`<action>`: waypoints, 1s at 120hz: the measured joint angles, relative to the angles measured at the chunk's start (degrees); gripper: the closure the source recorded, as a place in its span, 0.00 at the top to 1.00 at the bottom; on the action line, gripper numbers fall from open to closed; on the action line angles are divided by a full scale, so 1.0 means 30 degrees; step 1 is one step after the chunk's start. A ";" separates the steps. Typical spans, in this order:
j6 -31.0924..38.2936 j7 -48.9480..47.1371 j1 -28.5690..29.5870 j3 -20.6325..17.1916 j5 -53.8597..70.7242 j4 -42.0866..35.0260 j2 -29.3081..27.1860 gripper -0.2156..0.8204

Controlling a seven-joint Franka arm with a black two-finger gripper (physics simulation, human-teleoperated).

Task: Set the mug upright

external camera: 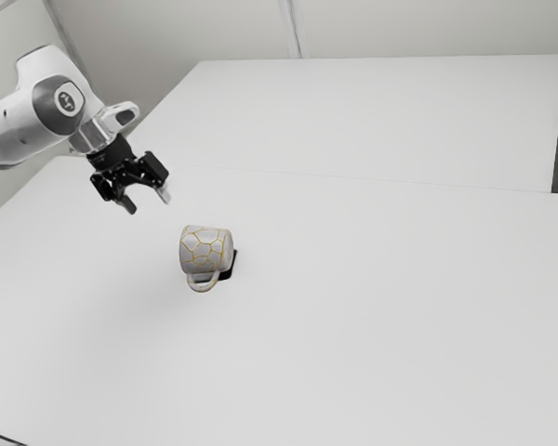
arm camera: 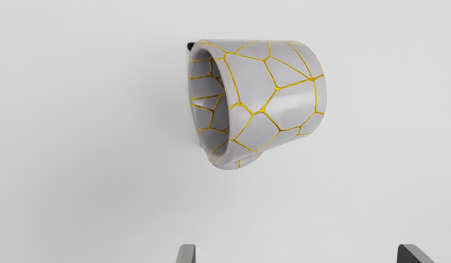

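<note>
Gaping wide; gripper apart from mug

Bright, diffuse light; soft glare on mug, faint shadow beside.

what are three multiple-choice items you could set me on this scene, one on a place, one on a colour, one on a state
1. In the exterior view, where is the claw from the mug?
A) to the view's right
B) to the view's left
C) straight below it

2. What colour are the lines on the mug?
A) golden yellow
B) red
C) green

3. How does the mug lie?
A) upright
B) upside down
C) on its side

1: B, the exterior view shows the claw up and to the left of it.
2: A, both views show golden-yellow lines on pale grey.
3: C, its open mouth faces sideways.
</note>
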 joint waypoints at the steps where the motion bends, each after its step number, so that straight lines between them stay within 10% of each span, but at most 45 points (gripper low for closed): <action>1: 0.0070 0.0117 0.0055 -0.0003 -0.0077 -0.0022 0.0054 0.79; 120: -0.0131 1.2840 0.1879 -0.0158 -1.1334 -0.0358 0.5252 0.79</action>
